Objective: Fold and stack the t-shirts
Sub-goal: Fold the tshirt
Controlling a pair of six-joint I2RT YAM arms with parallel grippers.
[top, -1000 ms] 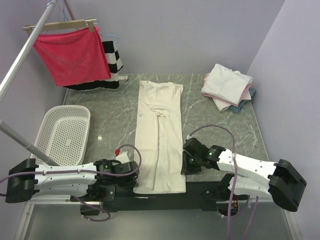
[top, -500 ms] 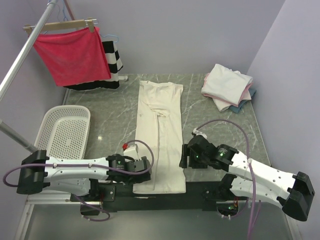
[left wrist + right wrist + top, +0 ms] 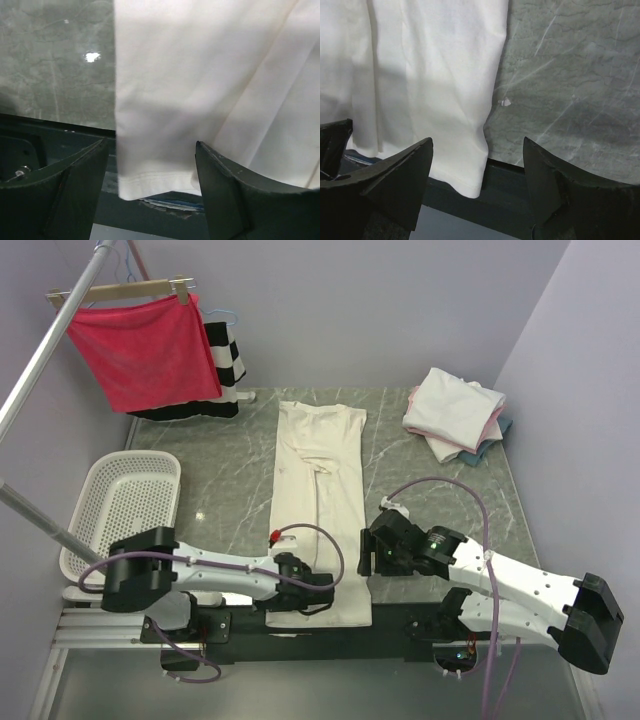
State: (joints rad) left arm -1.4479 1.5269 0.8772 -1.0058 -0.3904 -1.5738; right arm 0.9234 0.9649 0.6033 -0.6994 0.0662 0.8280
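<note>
Your cream t-shirt (image 3: 318, 510) lies as a lengthwise-folded strip along the middle of the worktop (image 3: 230, 470), hem overhanging the near edge, with left pincer (image 3: 151, 145) and right pincer (image 3: 478, 142) gaping empty over its corners; crosswise folds and stacking on the far-right-corner pile (image 3: 455, 415) apparently remain.

Cream t-shirt (image 3: 320, 510): soft matt cloth; table (image 3: 230, 465): glossy grey marble-look; basket (image 3: 128, 508): white perforated plastic.

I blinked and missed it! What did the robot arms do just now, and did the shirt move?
The left gripper turned and now hangs over the near hem of the cream t-shirt. The right gripper barely shifted at its right edge. Both stand open, holding nothing. The t-shirt, the folded stack and the basket stayed put.
</note>
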